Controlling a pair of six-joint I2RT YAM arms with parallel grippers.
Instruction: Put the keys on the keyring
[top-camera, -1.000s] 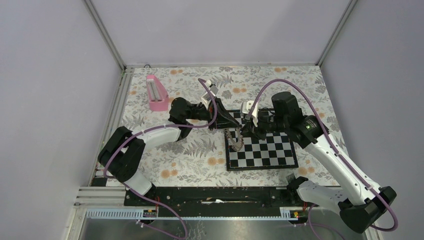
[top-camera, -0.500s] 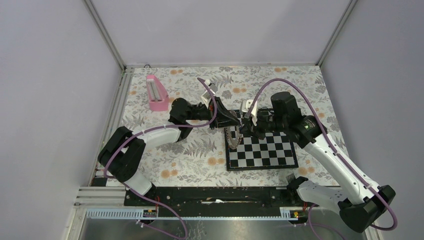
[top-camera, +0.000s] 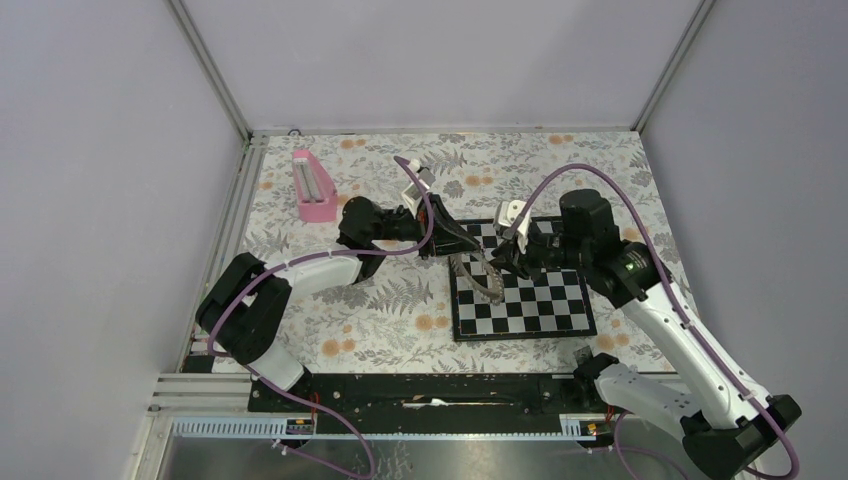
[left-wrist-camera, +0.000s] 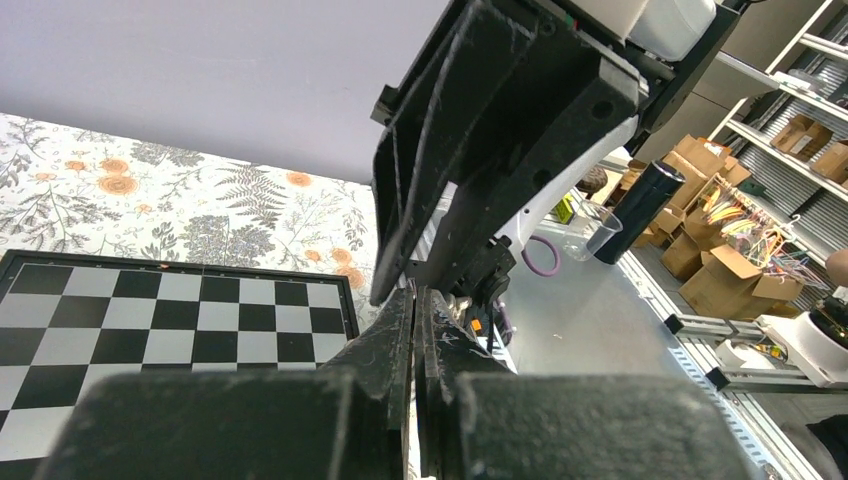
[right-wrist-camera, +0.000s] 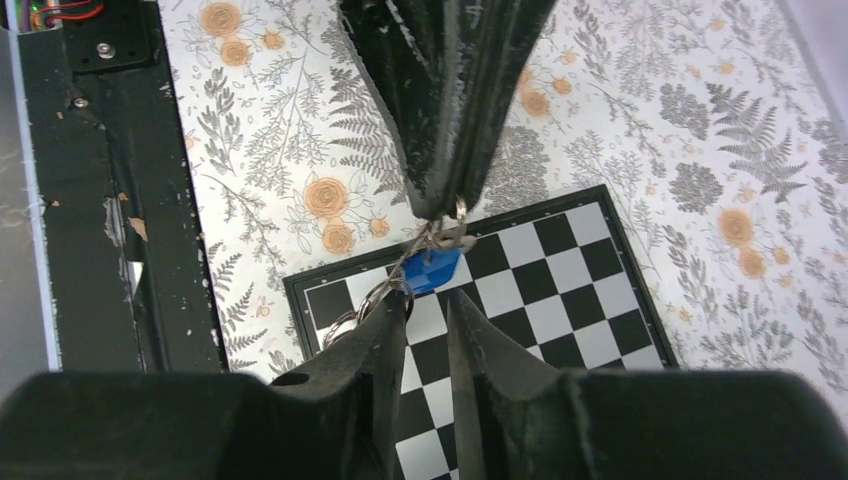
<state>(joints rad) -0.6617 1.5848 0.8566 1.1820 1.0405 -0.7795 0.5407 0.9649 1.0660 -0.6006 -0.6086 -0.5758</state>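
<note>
The left gripper (right-wrist-camera: 445, 205) is squeezed tight shut on the top of the long, bendy, light grey-beige keyring (top-camera: 478, 278). The keyring hangs down from its tips. Just under those tips dangles the small key (right-wrist-camera: 436, 270) with the bright blue plastic head. Thin shiny wire loops sit right by the key, and I cannot tell if it is on the ring already.

The right gripper (right-wrist-camera: 427, 303) is just below the key and faces the left one. Its jaws are a little apart, and I see nothing between them. A loop of wire is right beside one finger.

I think the job now is to slip the key onto the ring. The left gripper should hold firm so the ring does not swing. The right gripper should pinch the flat blue head, which is wide and smooth, not the thin dull blade. It should move slowly, because the band looks thin and bumpy like a chain and could twist or slip.

Under both grippers lies the flat, hard black-and-white chessboard (top-camera: 530, 305) with a dark frame. Around that is a table cloth (top-camera: 380, 310) with grey ferns and orange flowers.
</note>
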